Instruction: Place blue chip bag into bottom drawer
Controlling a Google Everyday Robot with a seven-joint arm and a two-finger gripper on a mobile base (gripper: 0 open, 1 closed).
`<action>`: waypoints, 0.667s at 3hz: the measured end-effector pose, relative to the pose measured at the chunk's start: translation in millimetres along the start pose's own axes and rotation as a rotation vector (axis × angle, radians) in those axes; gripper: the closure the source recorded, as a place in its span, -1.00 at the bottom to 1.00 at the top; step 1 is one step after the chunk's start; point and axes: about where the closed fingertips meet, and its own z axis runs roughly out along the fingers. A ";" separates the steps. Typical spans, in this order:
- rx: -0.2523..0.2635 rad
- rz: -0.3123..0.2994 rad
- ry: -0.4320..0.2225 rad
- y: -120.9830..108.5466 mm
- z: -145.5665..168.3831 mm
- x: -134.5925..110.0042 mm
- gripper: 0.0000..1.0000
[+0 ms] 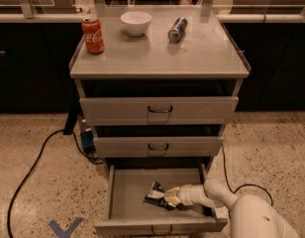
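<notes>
The bottom drawer (127,182) of the grey cabinet stands pulled open. The blue chip bag (155,194) lies crumpled on the drawer floor, near the centre. My gripper (170,198) reaches into the drawer from the right on its white arm, and its tip is at the bag's right end.
A red cola can (93,34), a white bowl (135,23) and a blue-silver can (177,29) lying on its side are on the cabinet top. The two upper drawers (159,110) are slightly open. A black cable (33,165) runs over the floor at the left. A blue mark (65,229) is on the floor.
</notes>
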 end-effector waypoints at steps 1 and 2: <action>0.000 0.000 0.000 0.0 0.0 0.0 -0.24; 0.000 0.000 0.000 0.0 0.1 0.0 -0.70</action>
